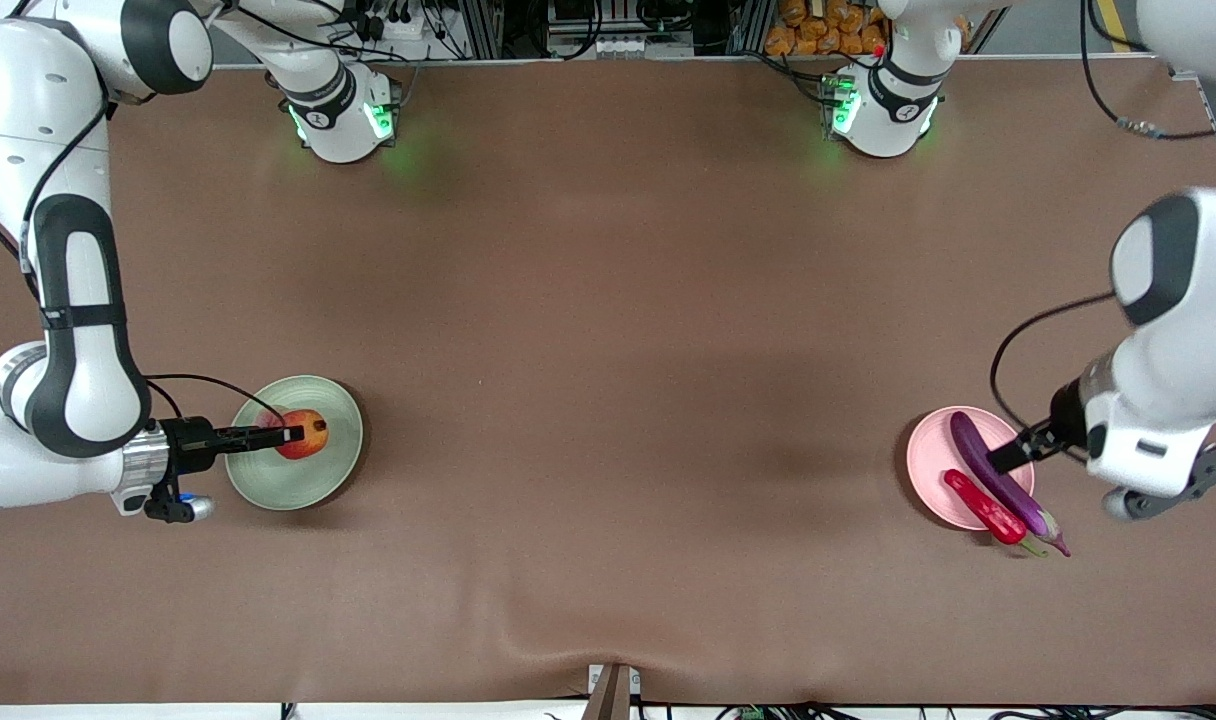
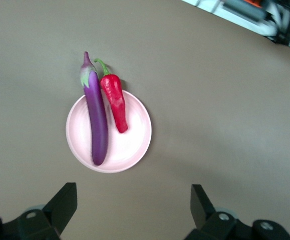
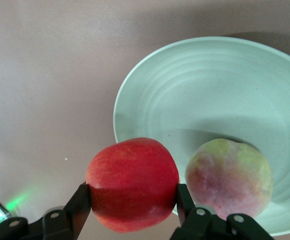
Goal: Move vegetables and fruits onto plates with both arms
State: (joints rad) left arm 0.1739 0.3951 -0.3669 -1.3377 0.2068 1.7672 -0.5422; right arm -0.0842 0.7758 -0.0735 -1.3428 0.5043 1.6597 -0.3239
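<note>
The right gripper (image 3: 133, 200) clamps the apple (image 3: 132, 184) just over the mint plate (image 3: 195, 95), with the peach (image 3: 229, 177) lying in it beside the apple. I'd lower it clear of the peach before letting go. The left gripper (image 2: 133, 206) hangs empty, jaws wide, above the pink plate (image 2: 134, 145) holding the eggplant (image 2: 97, 120) and chili (image 2: 114, 102).

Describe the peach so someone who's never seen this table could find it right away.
Go to the right arm's end of the table, to the green plate. The peach lies in it. Unlike the glossy red apple gripped by the right tool above the plate, it is dull pinkish-green.
</note>
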